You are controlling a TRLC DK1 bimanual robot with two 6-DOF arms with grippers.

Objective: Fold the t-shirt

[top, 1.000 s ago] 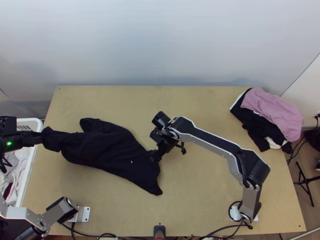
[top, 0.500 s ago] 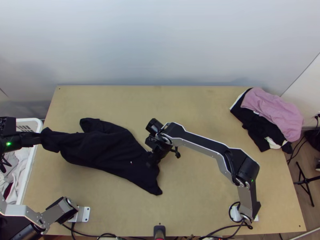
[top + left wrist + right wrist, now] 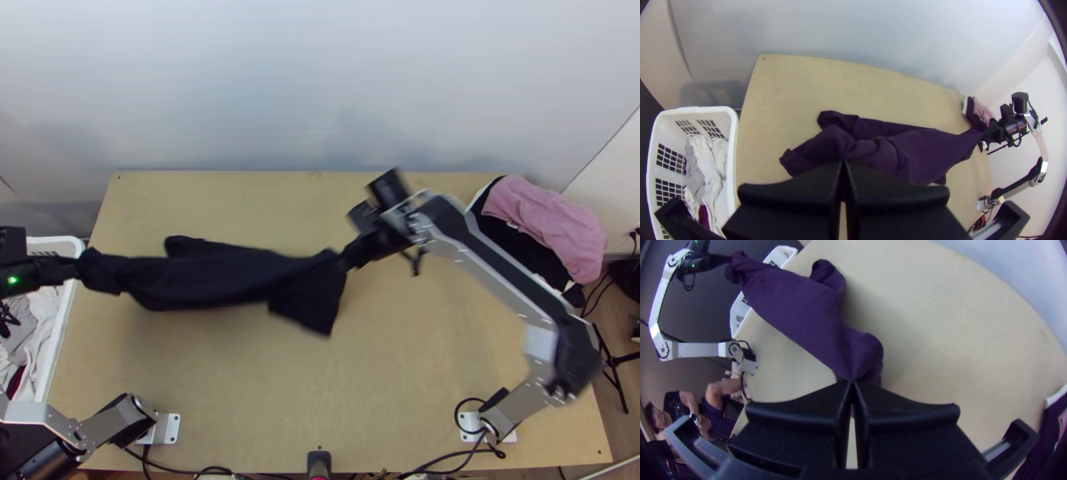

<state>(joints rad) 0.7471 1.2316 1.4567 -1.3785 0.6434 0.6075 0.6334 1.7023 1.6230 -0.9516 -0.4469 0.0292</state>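
Stretching the dark t-shirt between both arms, bunched lengthwise, and pointing its long axis away from the white basket. Pinching the end nearest the basket in the left gripper, with fingers closed on cloth; gripping the end farther from the basket in the right gripper, with fingers likewise closed on cloth. Lying, then, straight between both pairs of fingers: nearer the left arm at the basket end, nearer the right arm at the opposite one. Dangling a loose flap close to that opposite end. Probably tensioning before laying down; likely needing both ends lowered together along that same axis, and risking a twisted layer otherwise. Spreading the pale wooden worktop out from beside the basket. Holding light laundry inside the basket. Heaping a pink garment over dark clothes, well apart from the basket. Backing onto a pale wall, beyond basket and worktop alike.
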